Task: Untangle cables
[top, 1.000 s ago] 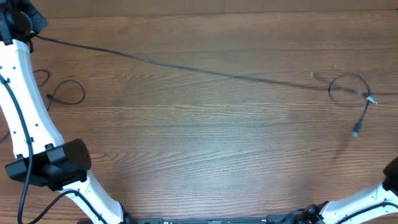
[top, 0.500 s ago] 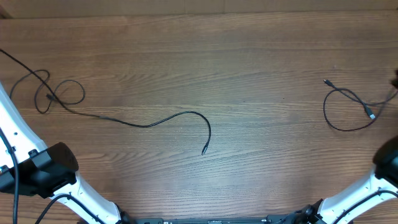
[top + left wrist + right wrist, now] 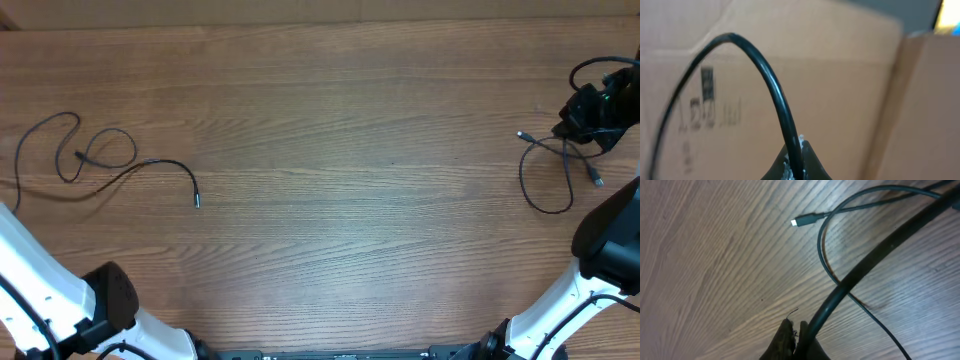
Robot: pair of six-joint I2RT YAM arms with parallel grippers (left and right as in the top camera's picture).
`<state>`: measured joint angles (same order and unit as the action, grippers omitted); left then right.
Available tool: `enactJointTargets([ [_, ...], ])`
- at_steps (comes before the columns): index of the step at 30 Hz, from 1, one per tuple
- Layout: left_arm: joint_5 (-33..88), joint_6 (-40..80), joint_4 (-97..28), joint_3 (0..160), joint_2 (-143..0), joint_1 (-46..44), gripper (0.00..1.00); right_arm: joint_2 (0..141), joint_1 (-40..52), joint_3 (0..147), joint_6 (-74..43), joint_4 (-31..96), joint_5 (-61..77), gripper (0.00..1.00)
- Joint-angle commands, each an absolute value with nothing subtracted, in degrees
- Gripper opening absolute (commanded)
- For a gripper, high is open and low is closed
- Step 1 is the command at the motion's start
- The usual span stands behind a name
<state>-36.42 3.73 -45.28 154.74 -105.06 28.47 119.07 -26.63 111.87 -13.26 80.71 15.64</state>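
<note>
Left gripper is pinched tight on the left cable — the rest of it loops on the table, far left. Right gripper is clamped on the right cable — coiled at the right edge.

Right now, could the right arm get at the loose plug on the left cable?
Probably not: the right end effector sits at the far right edge, and that plug lies far across the table.

On table: left cable, right cable (apart)
</note>
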Motion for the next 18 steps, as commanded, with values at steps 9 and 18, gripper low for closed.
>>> enactJointTargets([
  [9, -34.52, 2.55, -69.19, 150.89, -130.61, 19.29, 0.44, 119.22, -26.35, 113.23, -11.90, 81.54, 15.81, 0.04],
  [18, 50.68, -15.09, -84.75, 150.89, -132.22, 9.43, 0.89, 119.22, -15.03, 113.23, -6.37, 77.10, 34.79, 0.04],
])
